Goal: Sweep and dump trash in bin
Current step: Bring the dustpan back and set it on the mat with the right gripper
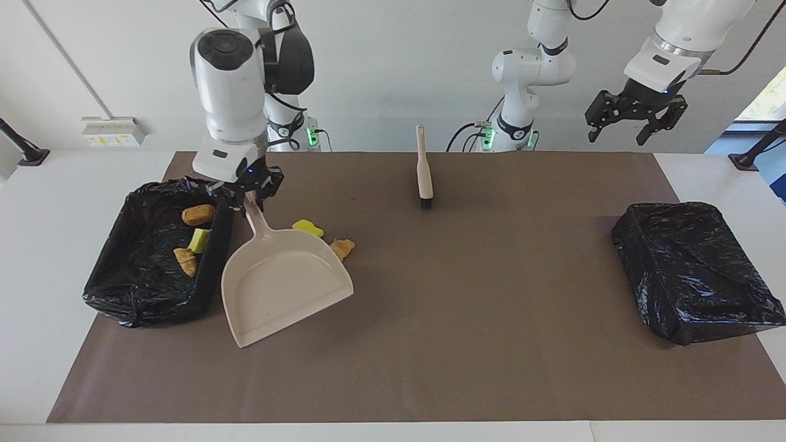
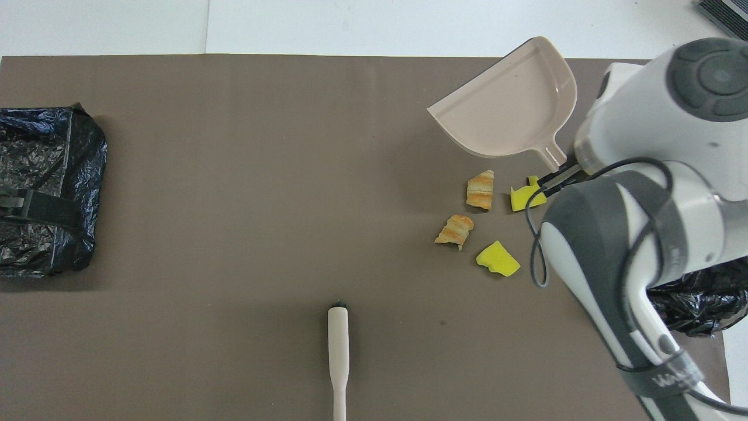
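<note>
Black plastic-lined bin [image 1: 147, 294] holding three trash pieces [image 1: 195, 240]; four more [image 2: 480, 190] beside it. Right gripper [image 1: 245, 195] clamped on pale pink dustpan [image 1: 279, 285]; left gripper [image 1: 635, 120] waiting, fingers apart.

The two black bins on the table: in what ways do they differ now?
The bin at the right arm's end holds three trash pieces; the bin at the left arm's end shows none. The dustpan hangs beside the first bin; nothing is near the second. Both are lined with black plastic.
</note>
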Motion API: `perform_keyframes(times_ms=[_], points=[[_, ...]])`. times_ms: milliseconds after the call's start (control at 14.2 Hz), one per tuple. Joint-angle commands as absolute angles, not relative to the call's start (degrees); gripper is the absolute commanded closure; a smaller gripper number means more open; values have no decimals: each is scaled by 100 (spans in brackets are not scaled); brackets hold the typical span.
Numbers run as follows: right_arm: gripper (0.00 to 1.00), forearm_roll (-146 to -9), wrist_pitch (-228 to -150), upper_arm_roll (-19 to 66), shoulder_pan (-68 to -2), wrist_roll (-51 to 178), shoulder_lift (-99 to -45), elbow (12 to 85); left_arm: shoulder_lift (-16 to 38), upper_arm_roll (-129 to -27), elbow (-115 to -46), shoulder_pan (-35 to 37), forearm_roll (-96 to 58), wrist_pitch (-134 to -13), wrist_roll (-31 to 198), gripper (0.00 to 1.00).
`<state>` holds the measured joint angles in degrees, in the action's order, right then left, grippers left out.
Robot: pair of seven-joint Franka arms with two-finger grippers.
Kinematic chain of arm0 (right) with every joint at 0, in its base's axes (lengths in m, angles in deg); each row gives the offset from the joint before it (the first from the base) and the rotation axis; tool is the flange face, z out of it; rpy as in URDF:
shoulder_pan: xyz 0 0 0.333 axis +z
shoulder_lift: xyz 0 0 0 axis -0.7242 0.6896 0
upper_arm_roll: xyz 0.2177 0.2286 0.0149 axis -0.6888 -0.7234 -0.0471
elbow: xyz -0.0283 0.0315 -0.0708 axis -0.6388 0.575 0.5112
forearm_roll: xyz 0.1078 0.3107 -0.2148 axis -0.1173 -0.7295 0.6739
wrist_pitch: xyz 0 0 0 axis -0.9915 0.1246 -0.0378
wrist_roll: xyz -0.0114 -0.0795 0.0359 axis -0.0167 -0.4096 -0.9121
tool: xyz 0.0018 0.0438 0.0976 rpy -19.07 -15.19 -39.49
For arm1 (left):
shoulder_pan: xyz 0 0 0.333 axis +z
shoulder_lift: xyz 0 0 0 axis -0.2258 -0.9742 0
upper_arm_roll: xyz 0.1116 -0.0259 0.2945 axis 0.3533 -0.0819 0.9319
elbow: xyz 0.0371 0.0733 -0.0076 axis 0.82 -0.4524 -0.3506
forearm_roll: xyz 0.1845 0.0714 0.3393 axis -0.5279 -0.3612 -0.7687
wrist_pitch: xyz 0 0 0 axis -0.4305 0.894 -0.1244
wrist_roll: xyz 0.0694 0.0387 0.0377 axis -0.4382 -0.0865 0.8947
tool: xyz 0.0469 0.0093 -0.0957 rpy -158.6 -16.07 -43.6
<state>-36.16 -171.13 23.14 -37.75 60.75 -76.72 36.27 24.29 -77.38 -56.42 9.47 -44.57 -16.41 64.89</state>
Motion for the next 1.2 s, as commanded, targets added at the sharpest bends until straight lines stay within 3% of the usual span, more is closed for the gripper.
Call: perform_keyframes(times_ms=[0, 282, 563, 845, 1127], points=[[100, -4106, -17574, 1699, -3876, 4412, -7220, 3496, 2416, -7810, -5521, 1033, -4551, -1699, 6437, 0], [100, -4311, -18445, 918, -3867, 3002, -6578, 3496, 2451, -7810, -5548, 1024, -4542, -1620, 6498, 0], [100, -3917, -19087, 679, -3420, 1789, -6007, 3426, 2452, -7818, -5565, 1033, -4542, -1602, 6516, 0], [100, -3161, -19360, 109, -3375, 891, -5304, 3066, 2522, -7819, -5671, 1024, -4516, -1690, 6498, 0], [100, -2800, -19615, 2, -3173, 364, -4925, 3056, 2531, -7819, -5732, 1024, -4498, -1831, 6411, 0]])
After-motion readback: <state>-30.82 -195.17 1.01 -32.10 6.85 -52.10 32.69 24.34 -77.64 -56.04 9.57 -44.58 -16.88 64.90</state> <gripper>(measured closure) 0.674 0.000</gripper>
